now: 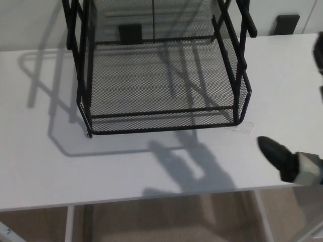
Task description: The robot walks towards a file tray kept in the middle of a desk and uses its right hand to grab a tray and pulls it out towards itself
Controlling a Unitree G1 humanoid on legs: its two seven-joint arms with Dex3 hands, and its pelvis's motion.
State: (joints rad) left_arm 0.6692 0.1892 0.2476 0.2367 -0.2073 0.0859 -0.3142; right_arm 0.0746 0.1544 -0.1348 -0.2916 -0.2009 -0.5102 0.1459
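A black wire-mesh file tray rack [161, 75] stands on the white desk [126, 166], its upper part cut off by the top of the head view. Its lowest tray's front rim [161, 129] faces me. My right hand [290, 161] comes in at the right edge, to the right of and nearer than the tray's front right corner. It is apart from the tray. One black finger points left over the desk and other dark fingertips [319, 55] show higher at the edge, so the hand is open and holds nothing. Its shadow falls on the desk before the tray. My left hand is out of sight.
A small clear tape piece [242, 127] lies by the tray's front right corner. Two black blocks [285, 24] sit at the desk's back edge against the wall. The desk's front edge and white legs [262, 217] show below, with brown floor beneath.
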